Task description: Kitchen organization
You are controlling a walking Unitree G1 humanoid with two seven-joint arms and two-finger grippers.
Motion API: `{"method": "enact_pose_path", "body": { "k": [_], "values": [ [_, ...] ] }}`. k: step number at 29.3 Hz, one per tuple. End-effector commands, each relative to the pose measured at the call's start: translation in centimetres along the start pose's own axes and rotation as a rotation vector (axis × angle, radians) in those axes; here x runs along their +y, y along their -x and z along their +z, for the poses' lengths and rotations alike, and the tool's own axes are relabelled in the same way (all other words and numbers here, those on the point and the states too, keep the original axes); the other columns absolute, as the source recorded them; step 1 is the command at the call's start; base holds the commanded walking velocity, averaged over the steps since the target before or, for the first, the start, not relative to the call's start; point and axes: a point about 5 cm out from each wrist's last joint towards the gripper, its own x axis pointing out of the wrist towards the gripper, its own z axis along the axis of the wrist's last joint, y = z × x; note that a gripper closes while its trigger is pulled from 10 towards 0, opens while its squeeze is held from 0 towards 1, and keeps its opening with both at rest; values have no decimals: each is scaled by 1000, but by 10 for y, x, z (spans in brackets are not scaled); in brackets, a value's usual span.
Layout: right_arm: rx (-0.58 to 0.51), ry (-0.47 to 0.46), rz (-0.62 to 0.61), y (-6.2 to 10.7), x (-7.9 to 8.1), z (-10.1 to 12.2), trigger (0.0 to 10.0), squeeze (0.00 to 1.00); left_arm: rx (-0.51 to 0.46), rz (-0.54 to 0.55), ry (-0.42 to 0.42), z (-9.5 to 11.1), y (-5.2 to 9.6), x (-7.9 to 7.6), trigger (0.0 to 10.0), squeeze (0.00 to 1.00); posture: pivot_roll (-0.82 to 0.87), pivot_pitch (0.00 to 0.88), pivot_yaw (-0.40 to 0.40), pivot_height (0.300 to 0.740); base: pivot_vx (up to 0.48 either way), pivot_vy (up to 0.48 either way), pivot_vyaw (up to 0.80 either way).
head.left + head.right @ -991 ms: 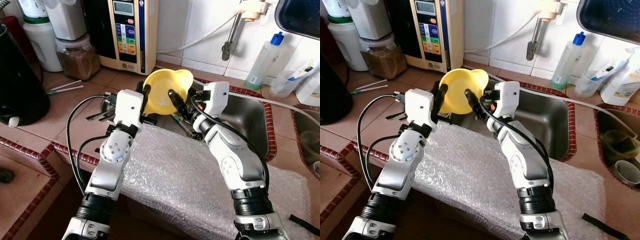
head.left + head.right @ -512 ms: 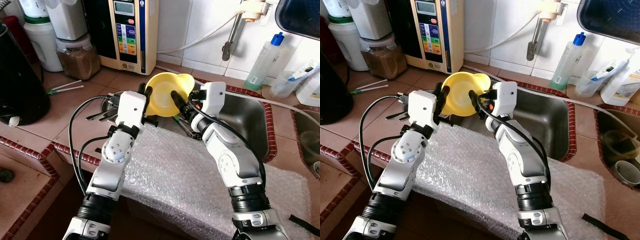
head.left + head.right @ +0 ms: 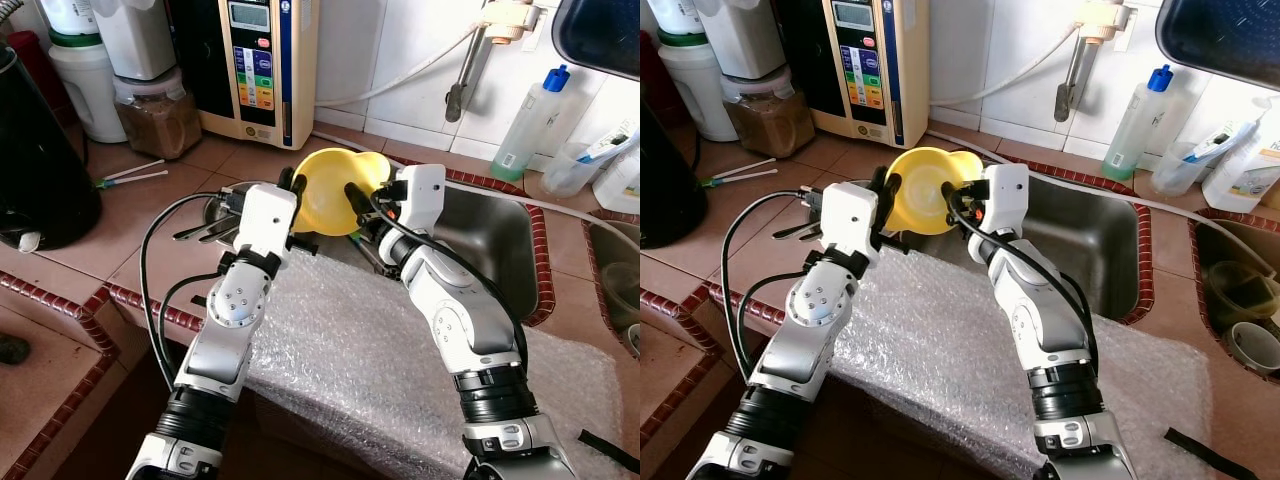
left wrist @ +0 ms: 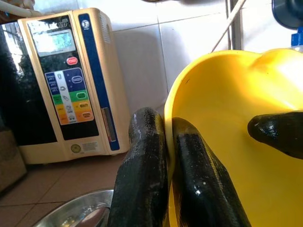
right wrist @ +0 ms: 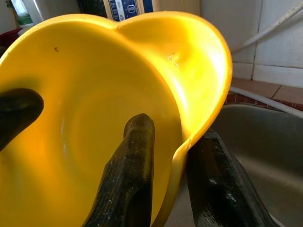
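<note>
A yellow plastic bowl [image 3: 328, 188] with a pouring lip hangs tilted above the counter edge by the sink, held between both arms. My left gripper [image 3: 291, 184] is shut on its left rim, and the left wrist view has one finger on each side of the rim [image 4: 163, 120]. My right gripper [image 3: 357, 197] is shut on the right rim near the lip. In the right wrist view one finger [image 5: 135, 142] lies inside the bowl [image 5: 90, 90] and the other outside. The bowl looks empty.
A steel sink [image 3: 500, 250] lies to the right, and bubble wrap [image 3: 380, 350] covers the counter front. A metal dish with utensils [image 3: 205, 222] sits under my left gripper. A water purifier [image 3: 255, 60], jars [image 3: 155, 115], a black pot [image 3: 40, 170] and a bottle [image 3: 530, 115] ring the counter.
Both grippers have lowered the yellow bowl a little and tilted it flatter. The right wrist has come slightly leftward. Both holds on the rim are unchanged.
</note>
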Motion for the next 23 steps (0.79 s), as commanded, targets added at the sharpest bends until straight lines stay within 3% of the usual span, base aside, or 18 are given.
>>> {"method": "enact_pose_path", "body": {
  "k": [1, 10, 23],
  "values": [
    [27, 22, -92, 6, -27, -2, 0, 0, -27, 58, 21, 7, -1, 16, 10000, 1000, 36, 0, -37, 740, 0, 0, 0],
    [25, 47, -128, 3, -35, -2, 0, 0, -13, 52, 20, 5, 1, 17, 10000, 1000, 56, 0, -44, 740, 0, 0, 0],
    [59, 216, -232, -13, -64, -8, 0, 0, 113, -50, 70, -13, 18, 14, 10000, 1000, 94, 0, -44, 740, 0, 0, 0]
  ]
}}
